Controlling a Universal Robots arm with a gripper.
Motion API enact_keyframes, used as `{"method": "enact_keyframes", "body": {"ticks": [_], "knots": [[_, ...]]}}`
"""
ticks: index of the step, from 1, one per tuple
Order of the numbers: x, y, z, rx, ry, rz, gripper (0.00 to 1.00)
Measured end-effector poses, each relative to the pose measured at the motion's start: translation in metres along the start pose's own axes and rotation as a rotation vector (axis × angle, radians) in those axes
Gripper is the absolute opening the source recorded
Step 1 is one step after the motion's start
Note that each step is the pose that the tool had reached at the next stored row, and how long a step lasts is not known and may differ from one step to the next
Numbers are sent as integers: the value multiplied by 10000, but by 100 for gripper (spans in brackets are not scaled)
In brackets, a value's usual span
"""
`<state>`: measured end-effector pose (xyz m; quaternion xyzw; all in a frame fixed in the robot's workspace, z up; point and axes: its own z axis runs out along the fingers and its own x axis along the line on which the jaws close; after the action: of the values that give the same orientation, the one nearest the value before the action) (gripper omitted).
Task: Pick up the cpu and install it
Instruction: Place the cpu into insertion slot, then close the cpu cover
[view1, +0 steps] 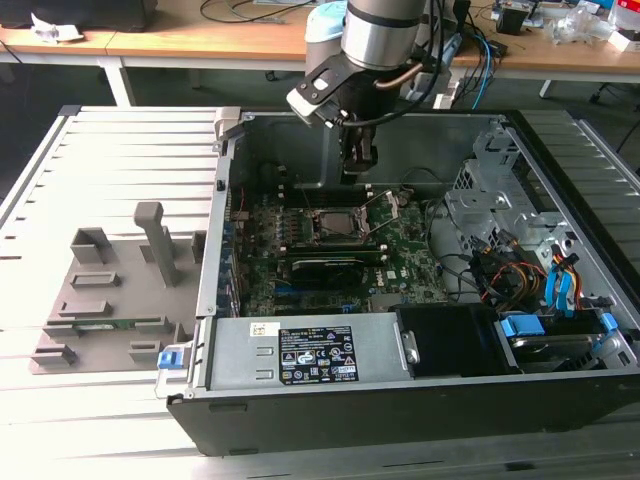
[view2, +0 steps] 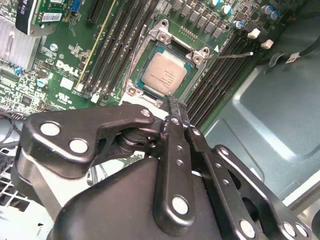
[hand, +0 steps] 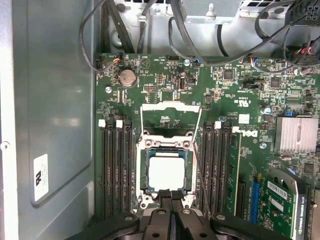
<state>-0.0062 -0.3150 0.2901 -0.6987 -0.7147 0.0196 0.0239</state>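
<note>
Cpu (hand: 166, 171) already lies flat in the socket (view1: 335, 222), near the middle of the motherboard (hand: 165, 80), with banks of memory slots (hand: 116, 170) on both sides. The picking up and setting down therefore look finished. The gripper (hand: 172, 194) hangs just over the socket's edge with its fingers pressed together and nothing between them.

The install does not look locked. The socket's metal frame (hand: 171, 105) stands open, tipped away from the chip, and the thin wire lever (view2: 230, 55) sticks out to one side rather than lying latched. If the task includes clamping, that part is left.

The first wrist view looks straight down. It shows the cpu sitting square in the socket with an even border all round, and the open frame beyond it.

The second wrist view looks along the gripper (view2: 175, 107) at a slant. It shows the fingertips meeting in one narrow point close to the edge of the cpu (view2: 162, 74). Whether they touch the socket I cannot tell.

The exterior view gives the setting. The gripper (view1: 360, 165) reaches down into the open computer case (view1: 400, 420), which lies on a slatted table (view1: 130, 150). A grey fixture block (view1: 110, 300) sits on the table towards the exterior view's left, well apart from the case's inside.
</note>
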Motion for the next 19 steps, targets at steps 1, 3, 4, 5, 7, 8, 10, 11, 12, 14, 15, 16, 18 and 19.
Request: {"method": "enact_keyframes", "body": {"ticks": [1,3,4,5,7,8,10,11,12,14,15,16,18,19], "knots": [[0,0,0,0,-1,0,11],[0,0,0,0,-1,0,11],[0,5,-1,0,0,-2,11],[-2,82,-5,5,-1,1,11],[-7,332,-11,84,2,0,11],[-9,389,-8,109,2,2,11],[-12,511,6,164,2,1,11],[-12,574,19,204,4,2,11],[-13,712,49,281,5,1,11],[-12,880,98,351,7,1,11],[-11,980,134,375,7,0,11],[-10,1019,154,384,7,2,11],[-8,1056,195,391,7,1,11],[-5,1075,235,394,9,2,11]]}}
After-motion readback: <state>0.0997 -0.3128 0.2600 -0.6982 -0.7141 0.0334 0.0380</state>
